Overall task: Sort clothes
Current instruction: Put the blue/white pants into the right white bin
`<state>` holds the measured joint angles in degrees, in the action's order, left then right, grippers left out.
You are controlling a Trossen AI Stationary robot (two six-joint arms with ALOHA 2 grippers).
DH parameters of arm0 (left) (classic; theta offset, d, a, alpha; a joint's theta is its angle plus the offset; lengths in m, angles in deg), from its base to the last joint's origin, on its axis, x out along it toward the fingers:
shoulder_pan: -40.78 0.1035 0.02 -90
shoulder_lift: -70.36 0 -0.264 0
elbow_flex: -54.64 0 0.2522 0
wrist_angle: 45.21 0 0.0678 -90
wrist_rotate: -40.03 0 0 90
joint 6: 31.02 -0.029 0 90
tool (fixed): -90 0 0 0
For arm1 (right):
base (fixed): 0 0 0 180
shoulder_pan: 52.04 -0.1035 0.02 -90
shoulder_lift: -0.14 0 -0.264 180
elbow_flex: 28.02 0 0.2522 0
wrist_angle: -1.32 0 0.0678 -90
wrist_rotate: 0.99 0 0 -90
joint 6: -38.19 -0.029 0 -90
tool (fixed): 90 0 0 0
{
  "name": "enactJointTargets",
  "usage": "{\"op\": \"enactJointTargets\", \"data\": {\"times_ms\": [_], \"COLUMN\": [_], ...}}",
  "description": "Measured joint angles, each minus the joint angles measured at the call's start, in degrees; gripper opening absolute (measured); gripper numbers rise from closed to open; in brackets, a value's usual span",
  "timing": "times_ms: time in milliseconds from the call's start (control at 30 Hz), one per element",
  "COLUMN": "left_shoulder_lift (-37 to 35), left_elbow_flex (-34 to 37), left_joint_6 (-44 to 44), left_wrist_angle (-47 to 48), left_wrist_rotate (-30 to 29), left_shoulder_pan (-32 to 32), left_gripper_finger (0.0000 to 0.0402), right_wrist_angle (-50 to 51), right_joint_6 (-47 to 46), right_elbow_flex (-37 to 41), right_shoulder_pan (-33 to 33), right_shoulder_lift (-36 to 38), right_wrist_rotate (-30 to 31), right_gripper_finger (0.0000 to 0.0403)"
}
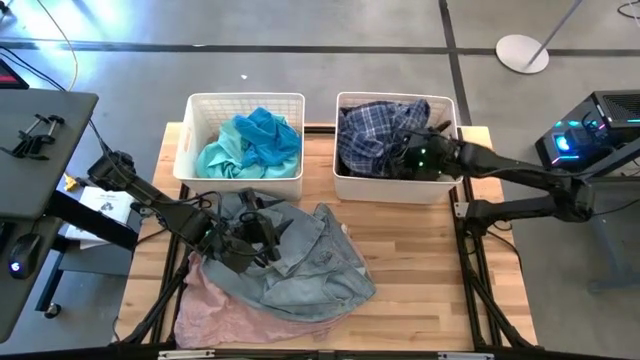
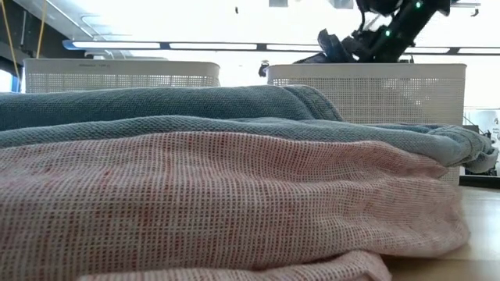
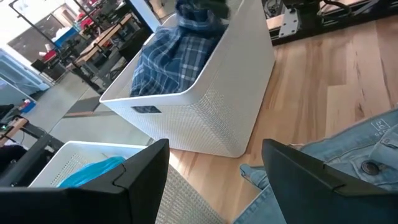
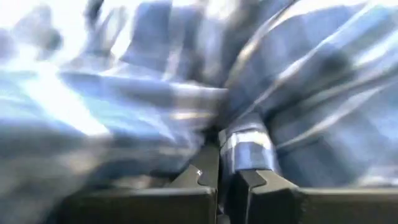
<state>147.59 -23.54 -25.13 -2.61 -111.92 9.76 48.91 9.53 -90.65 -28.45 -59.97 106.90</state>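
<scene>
A navy-white plaid garment [image 1: 368, 132] lies heaped in the right white basket [image 1: 395, 97]. My right gripper [image 1: 408, 158] reaches into that basket from the table's right and is shut on the plaid cloth [image 4: 298, 93]. Teal clothes [image 1: 255, 140] fill the left basket [image 1: 245, 97]. On the table, grey-blue denim [image 1: 315, 265] lies over a pale pink garment [image 1: 225, 312]. My left gripper [image 1: 252, 238] hovers part open well above the denim, with nothing between its fingers [image 3: 143, 174]. My right gripper pinches a small fold of the plaid garment [image 4: 245, 152] between its two fingers. It comes slanting down from the table's right side into the basket. The rest of the garment lies slack in the basket around the fingers.
Both baskets stand side by side at the table's far edge. Bare wood [image 1: 420, 270] shows to the right of the denim. A dark stand [image 1: 40, 150] and a mouse [image 1: 15, 265] sit off the table's left, and electronics [image 1: 590, 135] off its right.
</scene>
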Motion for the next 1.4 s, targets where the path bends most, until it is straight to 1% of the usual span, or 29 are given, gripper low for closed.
{"op": "enactJointTargets", "data": {"times_ms": [100, 167, 267, 367, 467, 567, 633, 700, 767, 900, 1033, 1067, 1100, 1233, 1267, 1333, 1400], "left_shoulder_lift": [-0.2, -0.4, -0.4, -0.7, -0.6, -0.6, -0.6, -0.6, -0.6, -1.2, -2.7, -3.1, -3.4, -4.6, -4.8, -5.0, -5.0], "left_elbow_flex": [0.0, 0.0, 0.0, 0.0, 0.0, 0.0, 0.0, 0.0, 0.0, 0.0, 0.0, 0.0, 0.0, 0.0, 0.0, 0.0, 0.0], "left_joint_6": [0.0, 0.0, 0.0, 0.0, 0.0, 0.0, 0.0, 0.0, -0.1, -0.6, -1.5, -1.6, -1.6, -2.6, -2.7, -2.6, -2.6], "left_wrist_angle": [0.1, 0.0, 0.0, 0.0, 0.0, 0.0, 0.0, 0.0, 0.0, 0.0, 0.0, 0.0, 0.0, 0.0, 0.1, 0.5, 0.6], "left_wrist_rotate": [0.0, 0.0, 0.0, 0.0, 0.0, 0.0, 0.0, 0.0, 0.0, -0.2, -0.3, -0.3, -0.4, -0.3, -0.3, -0.1, -0.1], "left_shoulder_pan": [0.0, 0.0, 0.0, 0.0, 0.0, 0.0, 0.0, 0.0, 0.1, 1.3, 3.1, 3.4, 3.7, 4.6, 4.8, 4.9, 4.9], "left_gripper_finger": [0.0247, 0.0247, 0.0247, 0.0247, 0.0247, 0.0247, 0.0247, 0.0247, 0.0247, 0.0247, 0.0247, 0.0247, 0.0247, 0.0247, 0.0247, 0.0247, 0.0247], "right_wrist_angle": [7.7, 11.0, 15.5, 19.4, 21.9, 21.0, 18.8, 16.5, 12.5, 1.6, -5.2, -6.0, -6.2, -2.9, -2.0, -0.5, 0.1], "right_joint_6": [-0.6, 0.2, 2.3, 3.2, 1.3, 0.7, 2.5, 5.2, 7.9, 13.2, 16.0, 16.3, 16.3, 14.1, 13.2, 12.0, 11.0], "right_elbow_flex": [-5.1, -8.7, -13.8, -18.7, -22.7, -25.2, -26.2, -26.7, -26.6, -23.7, -18.8, -17.7, -16.6, -13.7, -13.1, -11.4, -9.7], "right_shoulder_pan": [0.1, 0.1, 0.1, 0.1, 0.0, -1.5, -2.8, -3.9, -5.6, -8.7, -8.8, -8.4, -7.7, -2.8, -1.3, 1.8, 4.8], "right_shoulder_lift": [0.0, 0.0, 0.1, 0.1, 0.2, 0.2, 0.2, 0.0, 0.0, -0.8, -5.5, -7.1, -8.9, -15.1, -16.2, -17.8, -18.9], "right_wrist_rotate": [4.6, 5.8, 6.1, 4.9, 4.5, 2.6, -1.7, -9.2, -13.8, -15.2, -20.8, -20.7, -19.4, -8.2, -6.4, -5.8, -7.4], "right_gripper_finger": [0.0008, 0.0020, 0.0054, 0.0103, 0.0149, 0.0177, 0.0186, 0.0187, 0.0186, 0.0179, 0.0164, 0.0158, 0.0153, 0.0131, 0.0126, 0.0119, 0.0114]}}
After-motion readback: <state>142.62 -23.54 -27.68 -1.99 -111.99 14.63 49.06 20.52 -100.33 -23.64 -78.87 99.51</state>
